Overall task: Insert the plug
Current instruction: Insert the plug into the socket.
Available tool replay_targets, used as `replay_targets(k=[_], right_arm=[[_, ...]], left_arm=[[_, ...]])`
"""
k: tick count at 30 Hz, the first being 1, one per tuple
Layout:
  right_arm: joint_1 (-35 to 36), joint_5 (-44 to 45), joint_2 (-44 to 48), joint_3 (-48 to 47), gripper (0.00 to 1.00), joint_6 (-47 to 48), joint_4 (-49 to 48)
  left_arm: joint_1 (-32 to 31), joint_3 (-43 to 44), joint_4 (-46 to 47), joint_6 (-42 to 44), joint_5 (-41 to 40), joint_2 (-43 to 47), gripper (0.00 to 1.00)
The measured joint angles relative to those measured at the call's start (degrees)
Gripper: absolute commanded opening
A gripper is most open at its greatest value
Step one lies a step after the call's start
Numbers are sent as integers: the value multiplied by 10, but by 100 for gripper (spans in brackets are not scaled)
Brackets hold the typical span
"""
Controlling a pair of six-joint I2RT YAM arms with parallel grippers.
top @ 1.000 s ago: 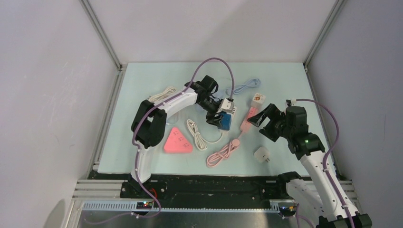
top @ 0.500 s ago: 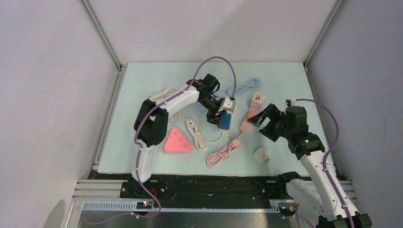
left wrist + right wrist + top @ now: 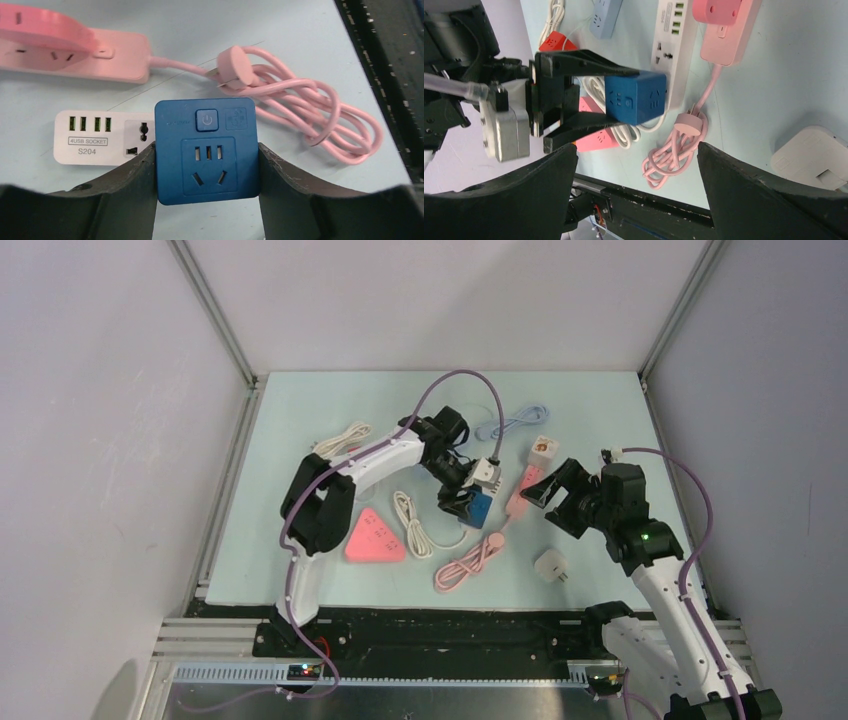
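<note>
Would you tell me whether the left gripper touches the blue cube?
Touching: the left wrist view shows the fingers of the left gripper flat against both sides of the blue cube, no gap.

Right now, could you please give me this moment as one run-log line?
left tool: shut on blue socket cube, held above table | right tool: open, empty | pink plug: lying on table, unplugged

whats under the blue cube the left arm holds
The white USB strip lies under the blue cube, its right end covered. The table directly beneath is hidden too.

Left claw (image 3: pixel 468 502) clamped partway (wrist raised), right claw (image 3: pixel 541 490) spread wide.
</note>
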State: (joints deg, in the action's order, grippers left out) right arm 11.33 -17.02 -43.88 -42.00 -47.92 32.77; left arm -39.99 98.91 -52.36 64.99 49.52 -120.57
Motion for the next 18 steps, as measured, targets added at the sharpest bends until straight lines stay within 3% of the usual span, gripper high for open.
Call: replay_targets(k=[12, 18], right_arm=[[5, 0, -11, 0, 90, 22, -2], [72, 0, -89, 5, 82, 63, -27]], left_arm=[[-29, -50, -5, 11, 7, 33, 0], [-14, -50, -15, 13, 19, 33, 3]])
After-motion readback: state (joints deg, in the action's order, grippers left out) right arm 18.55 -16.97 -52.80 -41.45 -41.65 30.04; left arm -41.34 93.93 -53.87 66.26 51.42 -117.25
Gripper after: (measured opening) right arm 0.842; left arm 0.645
